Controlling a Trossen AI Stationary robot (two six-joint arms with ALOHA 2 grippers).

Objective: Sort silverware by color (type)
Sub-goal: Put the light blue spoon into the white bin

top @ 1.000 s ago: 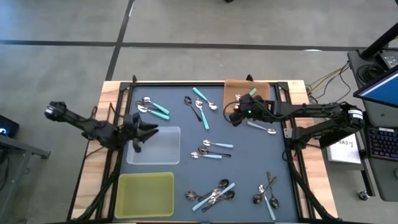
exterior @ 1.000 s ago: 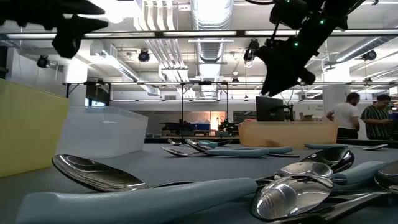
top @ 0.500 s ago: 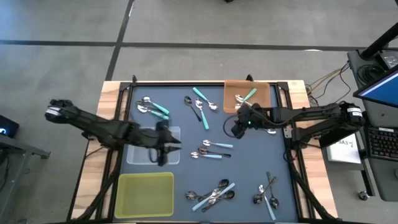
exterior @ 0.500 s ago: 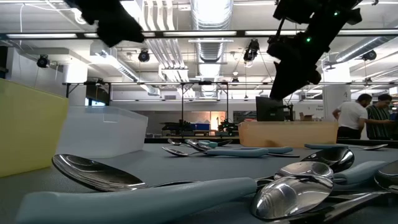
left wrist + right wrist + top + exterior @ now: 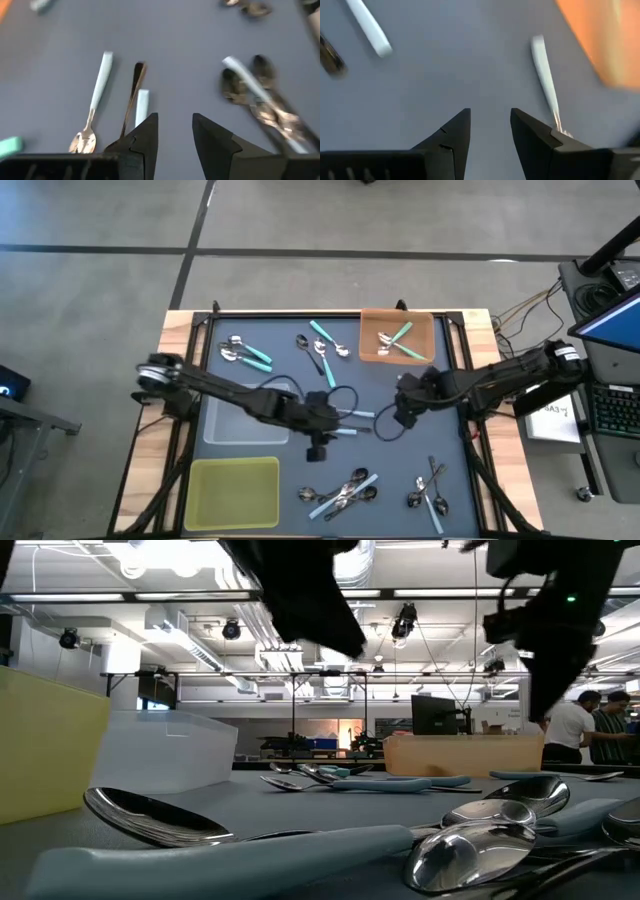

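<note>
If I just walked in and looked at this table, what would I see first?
Probably the two dark robot arms reaching toward the middle of the table, the left pincer and right pincer both open and empty above the dark mat. Shiny little spoons lie scattered all over it, like the pair between the arms. The bright yellow tray sits at the near left corner, and an orange tray with spoons in it at the far right.

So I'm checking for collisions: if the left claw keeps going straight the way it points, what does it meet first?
Bare mat lies straight ahead of the open left claw; the dark-handled spoon sits just to one side. Farther on, depth is unclear.
</note>
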